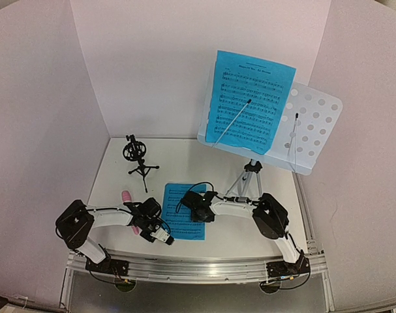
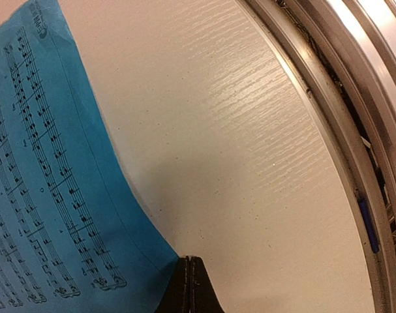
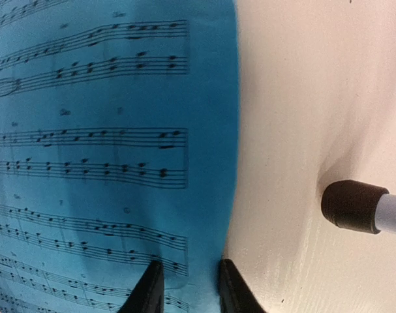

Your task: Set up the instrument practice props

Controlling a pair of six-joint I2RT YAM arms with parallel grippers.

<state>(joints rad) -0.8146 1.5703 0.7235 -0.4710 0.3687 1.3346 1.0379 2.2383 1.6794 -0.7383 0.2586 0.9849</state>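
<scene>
Top external view shows the silver music stand (image 1: 252, 175) upright on the right of the counter (image 1: 184, 156), with one blue sheet-music page (image 1: 250, 98) leaning on the left half of its perforated desk (image 1: 315, 127). A second blue page (image 1: 179, 195) lies flat by the counter's near edge, between both arms. The left pincer (image 2: 190, 274) is pressed together at that page's near left corner, touching its edge; whether paper is caught in it I cannot tell. Bare counter runs from there to the metal rail (image 2: 341, 130) along the near edge. The right pincer (image 3: 190, 264) is partly spread, its fingers (image 3: 149, 290) straddling the page's right edge. A black stand foot (image 3: 351, 205) sits near, a strip of counter between it and the paper. The black mic mount (image 1: 137, 156) stands far left, well apart from the flat page; the pink microphone (image 1: 126, 196) lies beside the left arm.
</scene>
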